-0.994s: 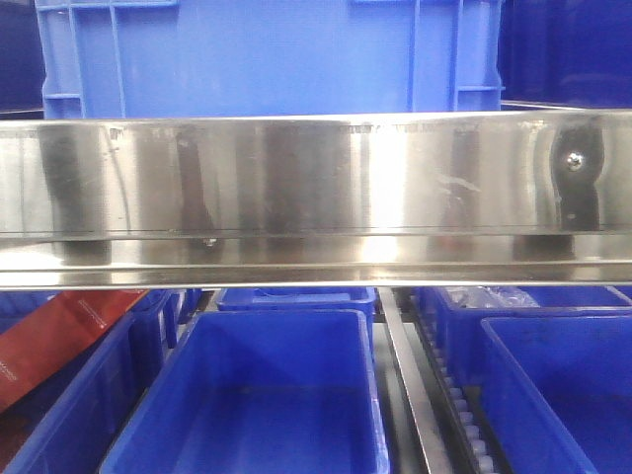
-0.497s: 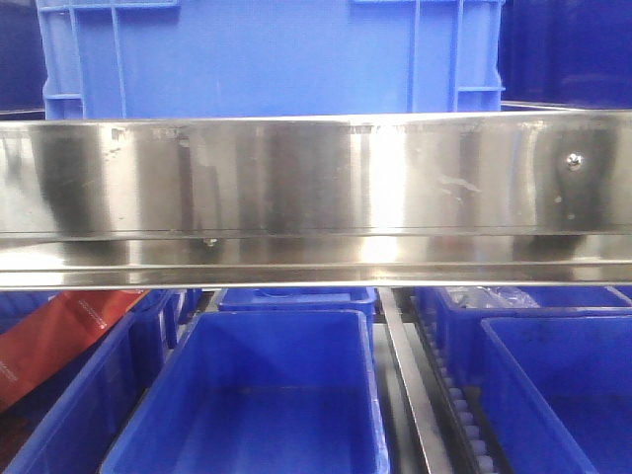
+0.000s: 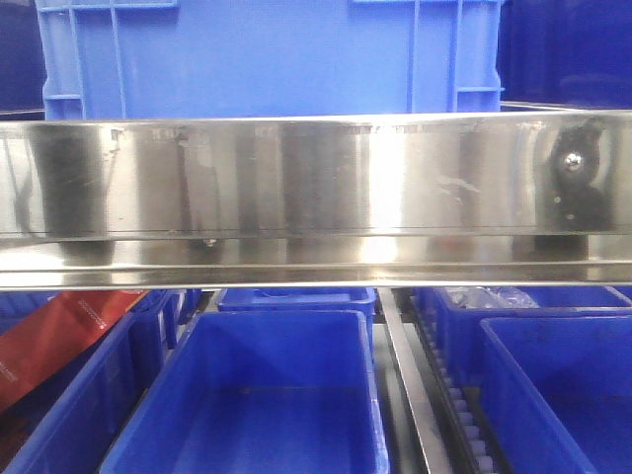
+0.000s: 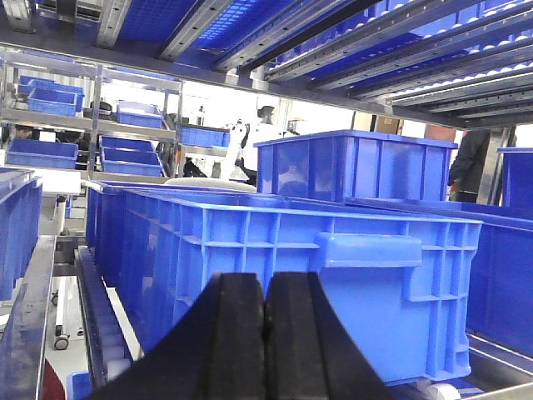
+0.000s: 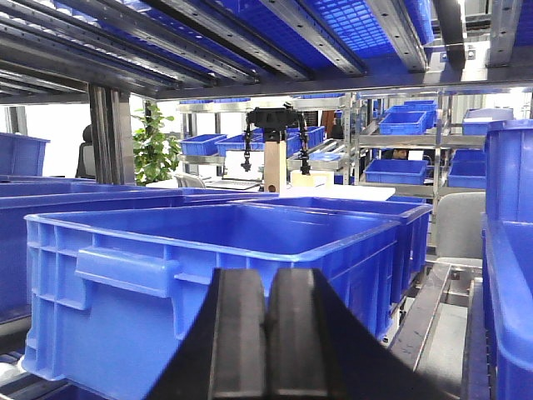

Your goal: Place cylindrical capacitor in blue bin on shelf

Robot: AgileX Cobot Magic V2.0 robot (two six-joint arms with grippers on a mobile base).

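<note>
The shelf (image 3: 296, 197) has a shiny silver steel front rail, streaked with dark and bright vertical reflections and one black blotch near its right end. Above that rail stands a lighter blue ribbed crate (image 3: 267, 54). Below the rail, the blue bin (image 3: 252, 405) is deep, saturated blue inside and out; left of it lies a red packet (image 3: 54, 341) with faint pale print. Right of the bin runs a grey roller track (image 3: 464, 420) with white rollers. The left tool (image 4: 265, 333) and right tool (image 5: 265, 333) are both matt black, with blue crates beyond them.
</note>
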